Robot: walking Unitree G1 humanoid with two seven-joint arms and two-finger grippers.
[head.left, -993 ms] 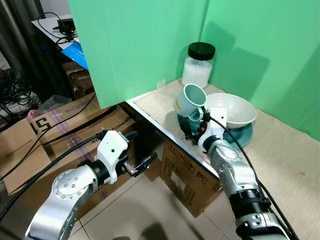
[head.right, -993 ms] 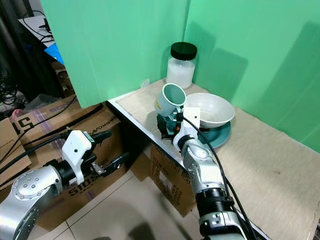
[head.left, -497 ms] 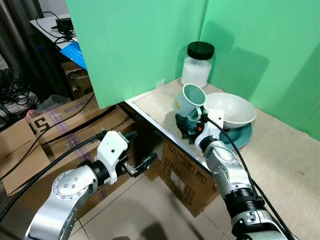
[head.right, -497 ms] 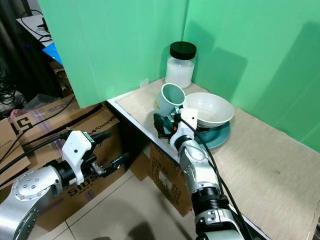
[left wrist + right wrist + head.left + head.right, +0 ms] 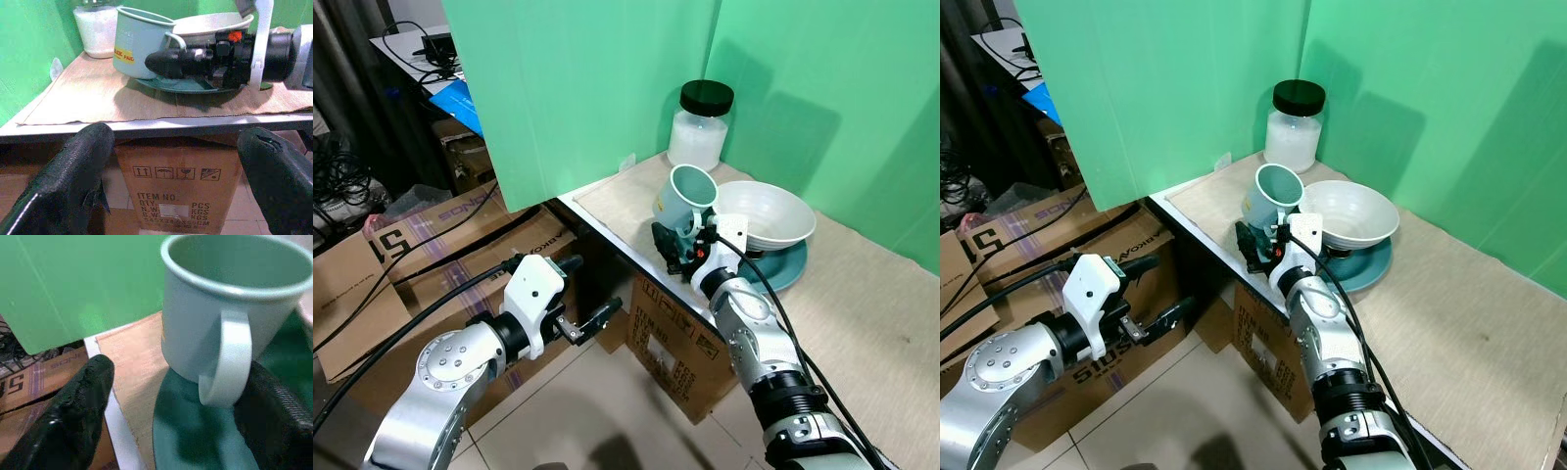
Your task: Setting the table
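In the centre of the left eye view the right gripper [image 5: 674, 247] is reaching forward from the lower right, its silver forearm angling up toward the table edge [image 5: 607, 231]. Its fingers are standing apart on either side of the handle of the pale blue mug [image 5: 687, 196], not clamped on it. The mug is leaning tilted on the rim of the teal plate [image 5: 781, 269], just beside the white bowl [image 5: 766, 214]. At lower left, the left gripper [image 5: 582, 296] is hovering with fingers spread, above the cardboard boxes [image 5: 431, 245].
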